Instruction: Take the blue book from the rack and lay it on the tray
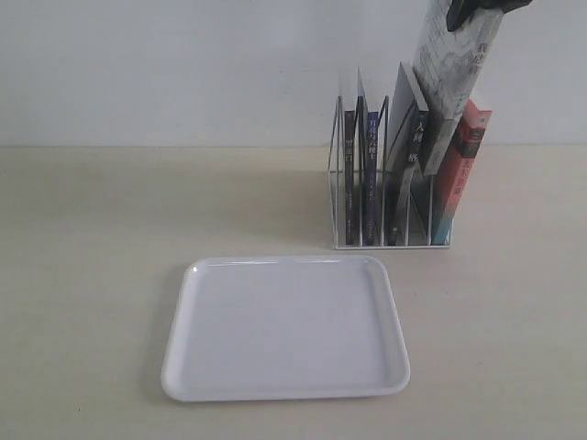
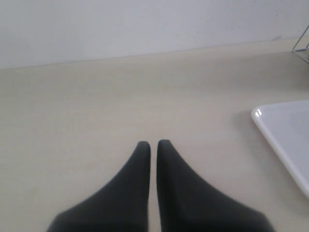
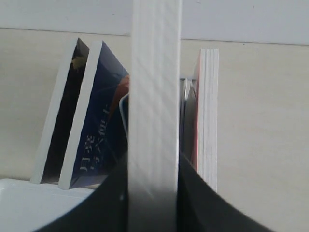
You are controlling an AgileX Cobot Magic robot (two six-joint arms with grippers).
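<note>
The blue book (image 1: 371, 174) stands in a left slot of the white wire rack (image 1: 390, 244), narrow spine facing out. The right wrist view shows its dark blue cover (image 3: 96, 130) with an orange crescent. My right gripper (image 1: 481, 11) is at the top edge above the rack, shut on a different book, a grey-covered one (image 1: 454, 73), held tilted and raised above the other books. Its white page edge (image 3: 154, 96) fills the gap in my right gripper (image 3: 153, 166). The white tray (image 1: 286, 325) lies flat in front of the rack. My left gripper (image 2: 153, 143) is shut on nothing over bare table.
A thin black-spined book (image 1: 349, 174), a dark book (image 1: 413, 165) and a red-and-teal-spined book (image 1: 461, 170) also stand in the rack. The tray's corner (image 2: 285, 130) and a bit of the rack's wire (image 2: 301, 46) show beside my left gripper. A pale wall backs the table.
</note>
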